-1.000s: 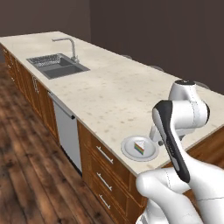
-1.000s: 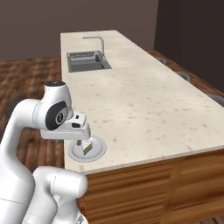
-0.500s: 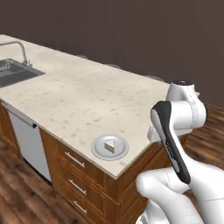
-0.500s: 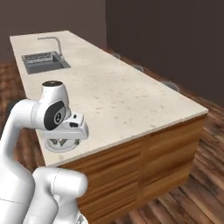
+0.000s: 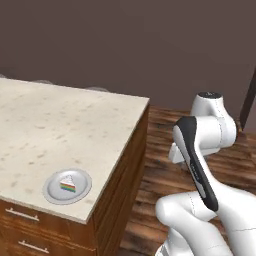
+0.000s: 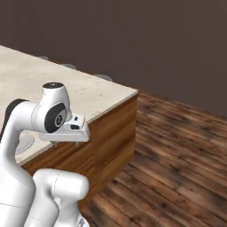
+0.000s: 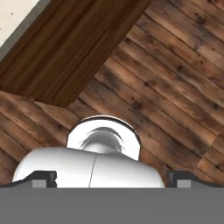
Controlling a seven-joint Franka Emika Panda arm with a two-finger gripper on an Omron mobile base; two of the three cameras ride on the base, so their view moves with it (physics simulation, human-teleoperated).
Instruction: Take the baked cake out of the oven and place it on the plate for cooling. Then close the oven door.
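A round grey plate (image 5: 51, 192) sits near the front edge of the pale stone counter (image 5: 60, 125). On it lies a small layered slice of cake (image 5: 67, 186). My white arm (image 5: 200, 145) is folded up to the right of the counter's end, well away from the plate. In the hand view my gripper (image 7: 112, 179) points down at the wooden floor, open, with its dark fingertips (image 7: 43, 178) far apart and nothing between them. The oven and the oven door are out of view.
The counter ends in a corner (image 5: 146, 101) with wooden side panels and drawers (image 5: 22, 215) below. Bare plank floor (image 6: 177, 155) stretches to the right of it. A dark wall (image 5: 125, 40) runs behind. A dark upright edge (image 5: 248, 100) stands at the far right.
The base has swung right, so the whole scene has slid left. The sink has left both views, while the counter's end and the floor have come in. The gripper stays open.
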